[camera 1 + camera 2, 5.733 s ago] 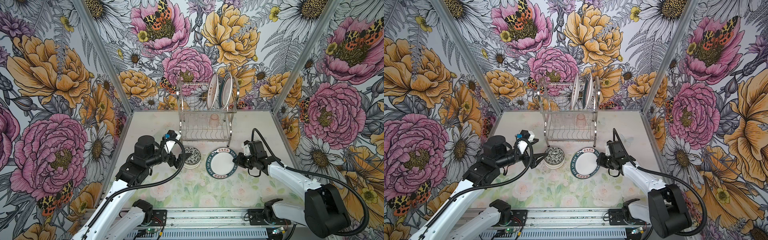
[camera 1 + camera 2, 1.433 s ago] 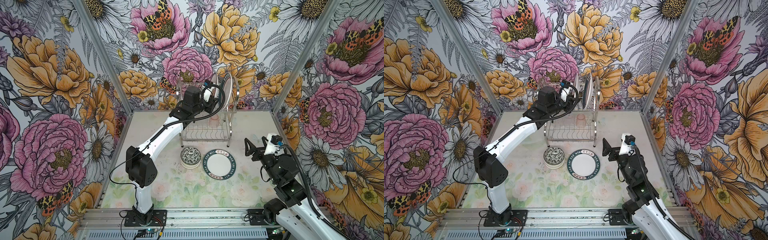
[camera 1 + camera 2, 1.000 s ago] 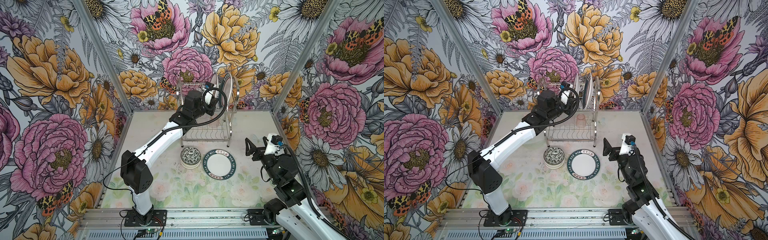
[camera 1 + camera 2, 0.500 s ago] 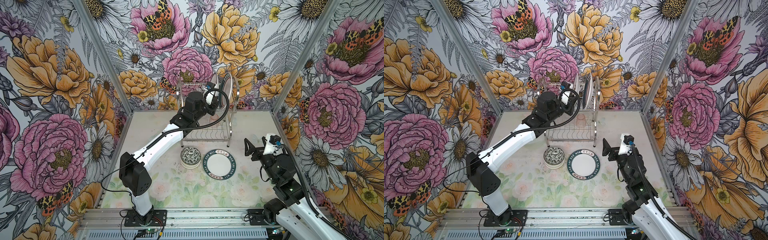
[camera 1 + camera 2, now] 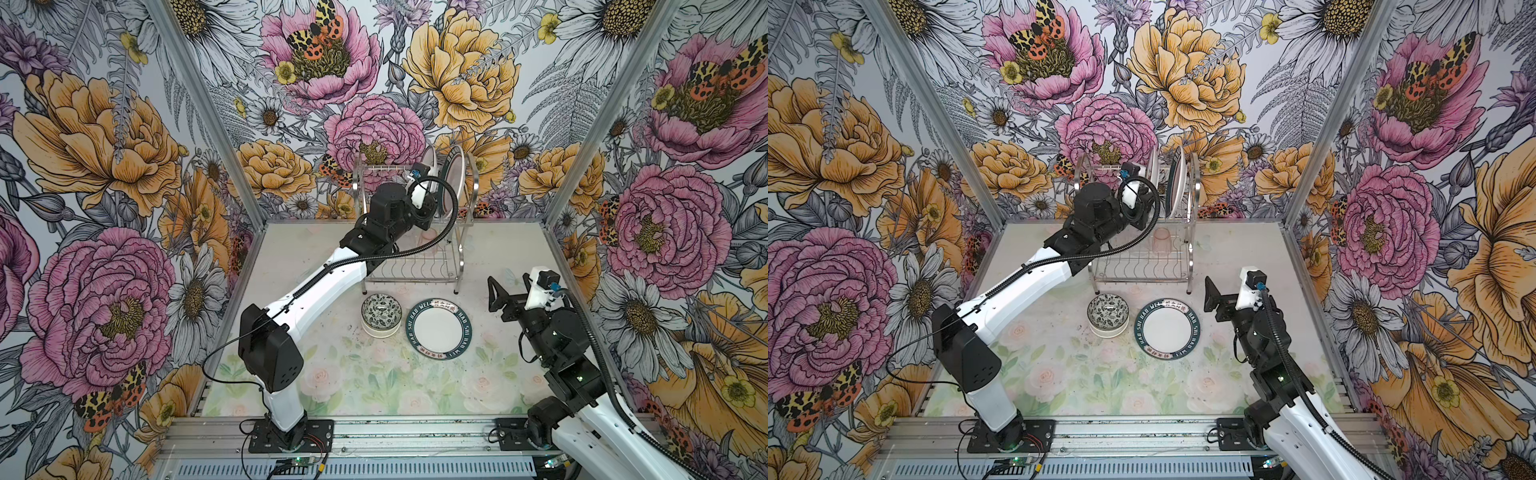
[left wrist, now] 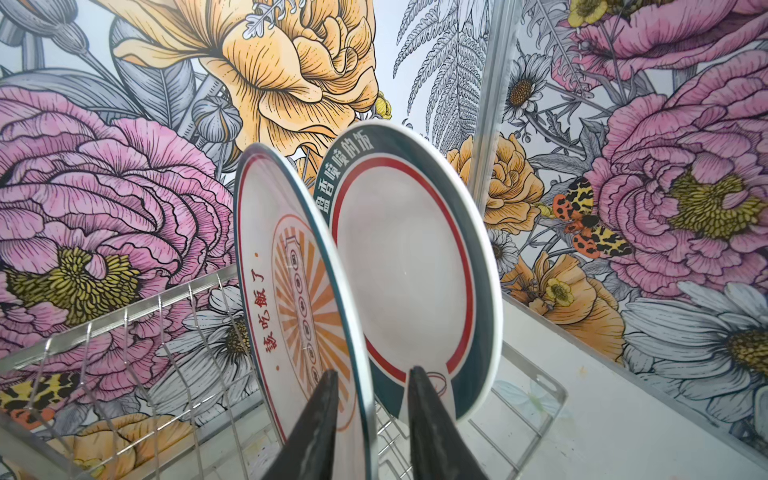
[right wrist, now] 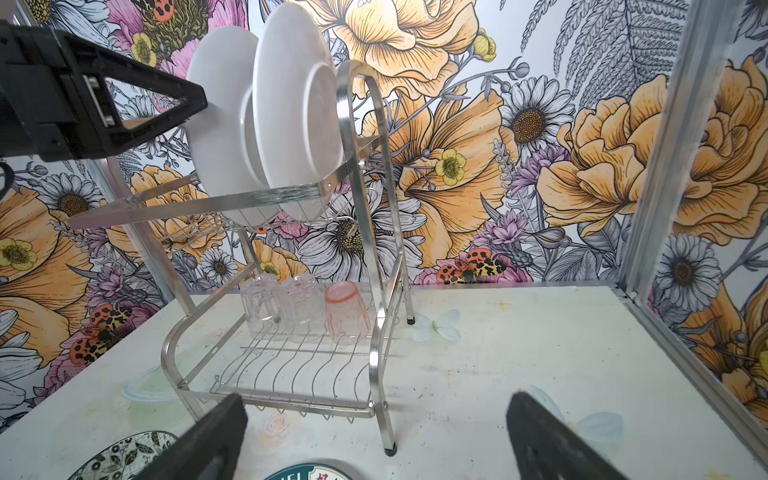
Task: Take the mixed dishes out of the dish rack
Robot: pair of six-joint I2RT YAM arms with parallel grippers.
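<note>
The dish rack [image 5: 459, 266] stands at the back of the table. Two plates stand upright in its top tier, an orange sunburst plate [image 6: 291, 257] and a teal-rimmed plate [image 6: 407, 257]. My left gripper [image 6: 372, 370] is open and straddles the sunburst plate's lower rim, with a gap on each side. Two clear cups [image 7: 259, 303] and a pinkish cup [image 7: 347, 311] sit upside down on the lower tier. A leaf-patterned bowl [image 5: 381, 312] and another teal-rimmed plate [image 5: 438, 328] lie on the table in front. My right gripper [image 7: 378, 409] hovers open and empty to the plate's right.
Flowered walls with metal corner posts [image 5: 557, 199] close in the table on three sides. The rack's arched side frame [image 7: 365, 124] rises just beside the plates. The flowered mat [image 5: 374, 382] covers the table's front half.
The left arm has swung from the bowl on the table up to the rack's top tier, and it barely shifts in the last second. The right arm has drawn back from the table plate.
</note>
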